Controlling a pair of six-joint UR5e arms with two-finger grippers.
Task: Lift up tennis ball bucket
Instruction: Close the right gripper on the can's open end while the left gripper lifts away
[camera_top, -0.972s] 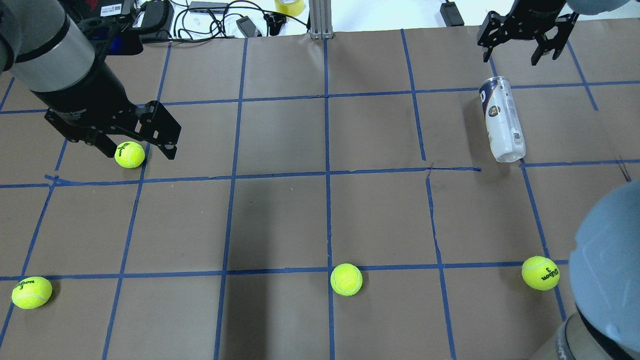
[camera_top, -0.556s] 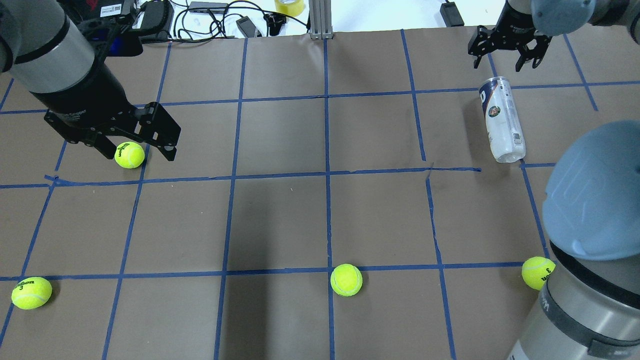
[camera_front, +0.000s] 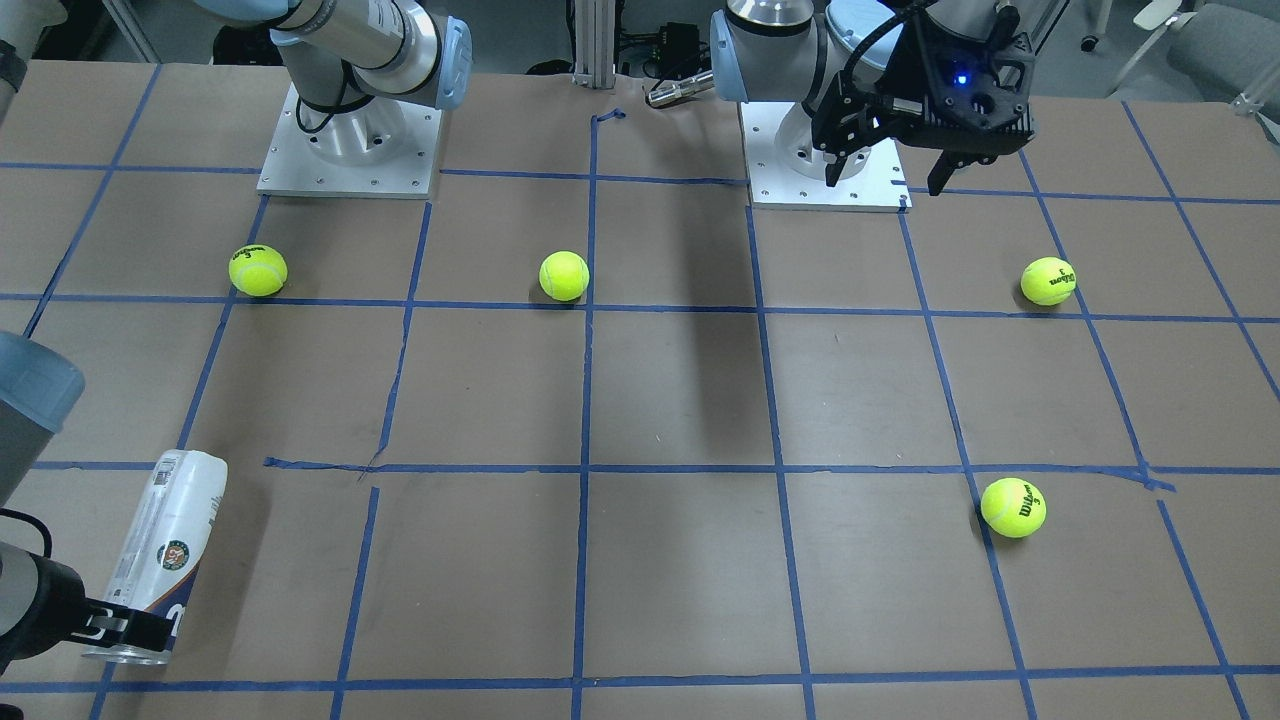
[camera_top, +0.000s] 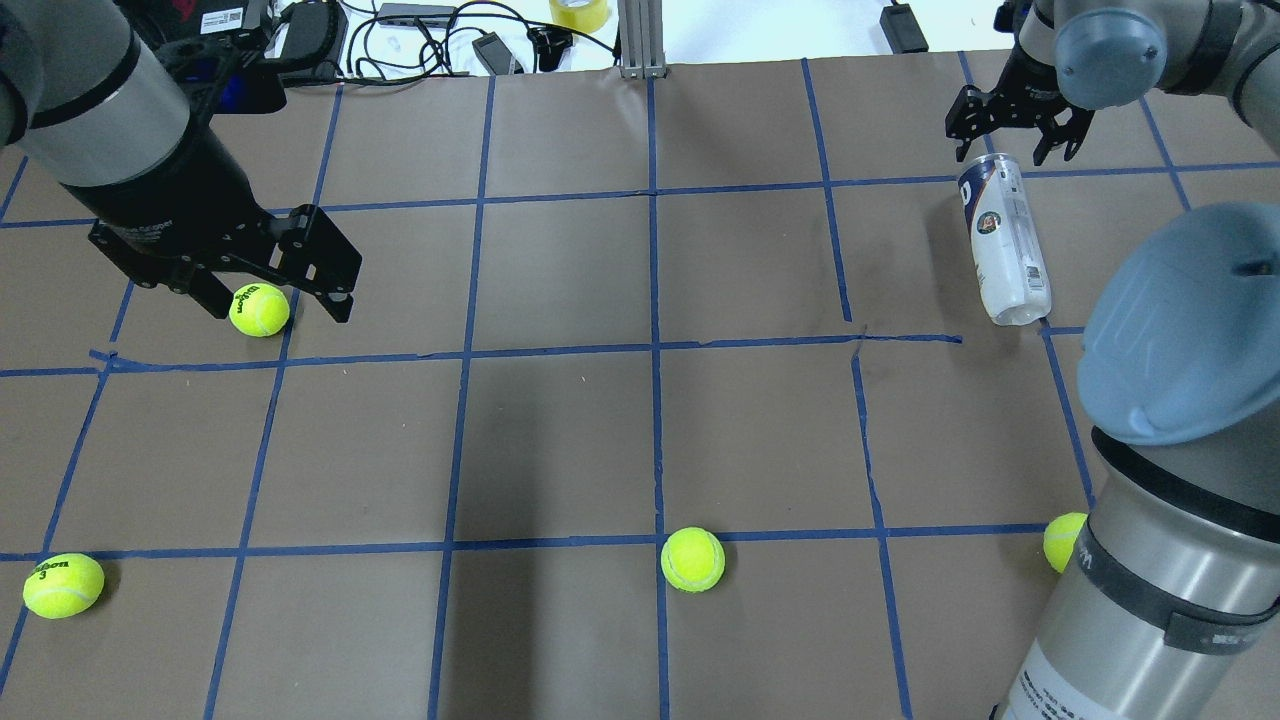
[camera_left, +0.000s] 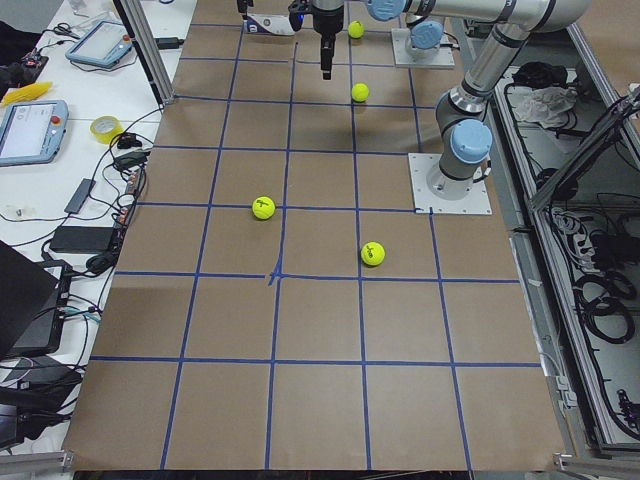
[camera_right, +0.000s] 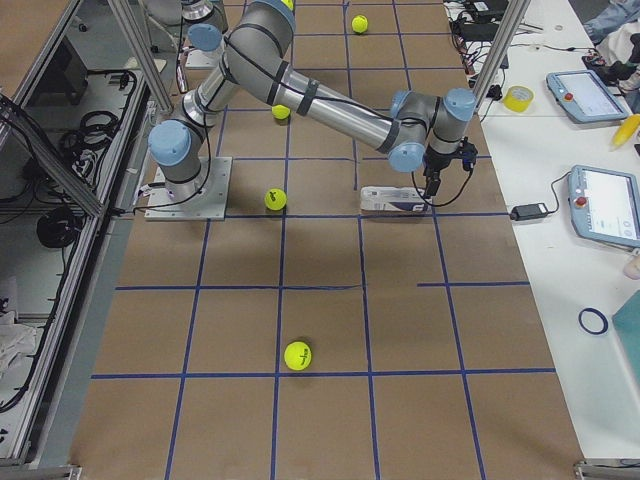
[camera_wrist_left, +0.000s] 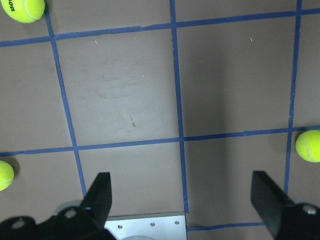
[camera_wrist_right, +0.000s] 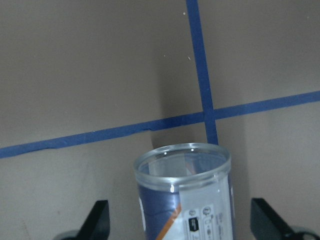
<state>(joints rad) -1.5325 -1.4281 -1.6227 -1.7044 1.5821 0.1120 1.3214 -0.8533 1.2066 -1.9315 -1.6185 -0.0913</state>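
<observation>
L gripper: jaws spread wide, held high above bench. Clear bucket lies on its side at far right of bench. Its long axis runs approx. toward/away from robot: navy end points away, white end toward it. R gripper: jaws spread either side of navy end, not touching.

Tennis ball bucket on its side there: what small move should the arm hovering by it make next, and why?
Probably lower the right hand a little, so that it straddles the tennis ball bucket before closing. The right wrist view shows the bucket's end centred in the open hand's wide gap. The bucket lies flat on the table, and nothing is gripped yet.
</observation>
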